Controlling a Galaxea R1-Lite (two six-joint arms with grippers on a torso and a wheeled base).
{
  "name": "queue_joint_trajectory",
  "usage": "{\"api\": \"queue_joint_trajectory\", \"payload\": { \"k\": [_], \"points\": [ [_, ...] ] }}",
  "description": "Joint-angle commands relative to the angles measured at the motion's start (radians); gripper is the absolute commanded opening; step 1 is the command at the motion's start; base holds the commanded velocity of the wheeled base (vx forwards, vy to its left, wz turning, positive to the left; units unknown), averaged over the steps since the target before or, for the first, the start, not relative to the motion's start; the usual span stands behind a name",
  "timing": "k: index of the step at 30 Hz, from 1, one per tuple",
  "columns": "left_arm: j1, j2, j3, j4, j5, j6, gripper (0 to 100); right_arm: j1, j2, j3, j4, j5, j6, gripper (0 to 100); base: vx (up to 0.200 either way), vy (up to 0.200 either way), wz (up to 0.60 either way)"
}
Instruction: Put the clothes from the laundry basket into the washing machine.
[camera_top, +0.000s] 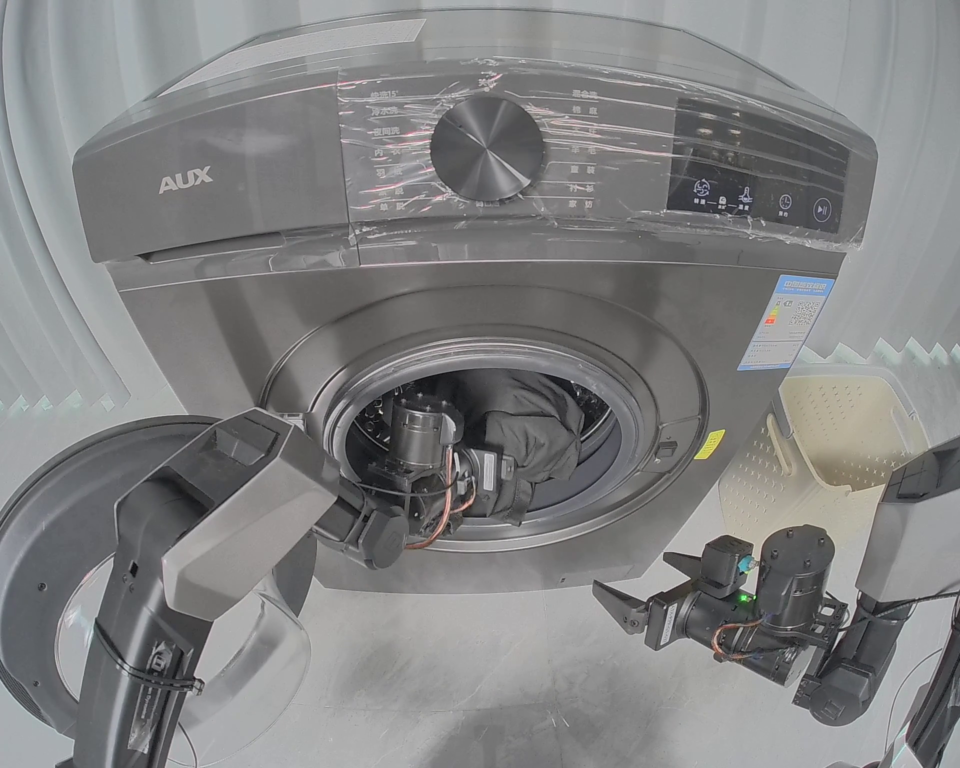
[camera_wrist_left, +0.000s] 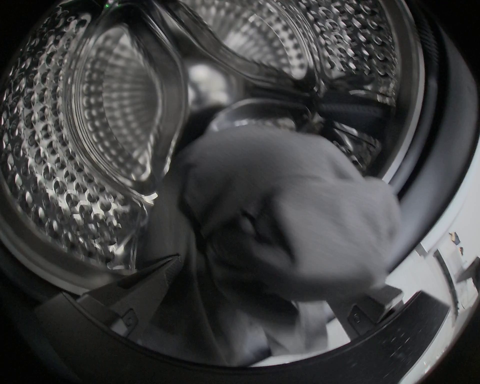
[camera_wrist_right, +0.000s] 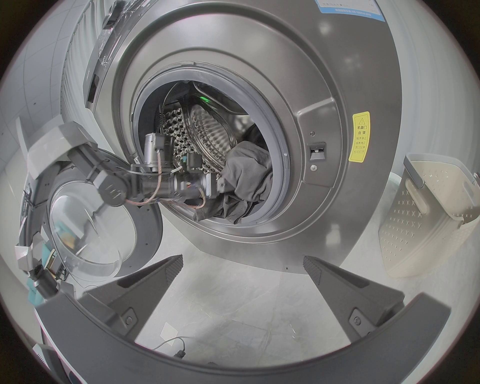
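Observation:
The washing machine stands with its round opening facing me. A dark grey garment bulges at the drum's mouth and hangs partly over the door seal. My left gripper is inside the opening, just in front of the garment. In the left wrist view its fingers stand wide apart, open, with the grey cloth lying loose between and beyond them. My right gripper hangs open above the floor, below and right of the opening, with nothing between its fingers.
The machine's door is swung open at the left, beside my left arm. A cream laundry basket leans by the machine's right side; I see no clothes in it. Bare floor lies before the machine.

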Motion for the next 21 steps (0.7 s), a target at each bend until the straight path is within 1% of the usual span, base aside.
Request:
{"api": "queue_joint_trajectory", "payload": {
  "k": [1, 7, 12, 14, 16, 17, 20, 21],
  "points": [
    [-0.047, -0.170, 0.219, 0.048, -0.091, 0.005, 100, 0.001, 0.001, -0.001, -0.001, 0.000, 0.000, 100, 0.000, 0.000, 0.00],
    [-0.049, -0.137, 0.213, 0.040, -0.097, 0.011, 100, 0.003, 0.001, -0.001, -0.001, 0.000, 0.000, 100, 0.000, 0.000, 0.00],
    [-0.050, -0.063, 0.170, 0.020, -0.085, 0.014, 100, 0.006, 0.001, -0.004, -0.001, 0.000, 0.000, 100, 0.000, 0.000, 0.00],
    [-0.052, -0.034, 0.141, 0.015, -0.085, 0.026, 100, 0.008, 0.001, -0.002, -0.001, 0.000, 0.000, 100, 0.000, 0.000, 0.00],
    [-0.052, -0.020, 0.126, 0.017, -0.083, 0.031, 100, 0.008, 0.003, -0.002, -0.001, -0.001, 0.000, 100, 0.000, 0.000, 0.00],
    [-0.052, -0.020, 0.126, 0.017, -0.083, 0.031, 0, 0.008, 0.003, -0.002, -0.001, -0.001, 0.000, 100, 0.000, 0.000, 0.00],
    [-0.052, 0.018, 0.090, 0.008, -0.082, 0.029, 0, 0.008, 0.003, -0.004, -0.002, 0.000, 0.001, 100, 0.000, 0.000, 0.00],
    [-0.052, 0.023, 0.076, -0.002, -0.080, 0.025, 0, 0.008, 0.003, -0.004, -0.002, 0.000, 0.001, 100, 0.000, 0.000, 0.00]
  ]
}}
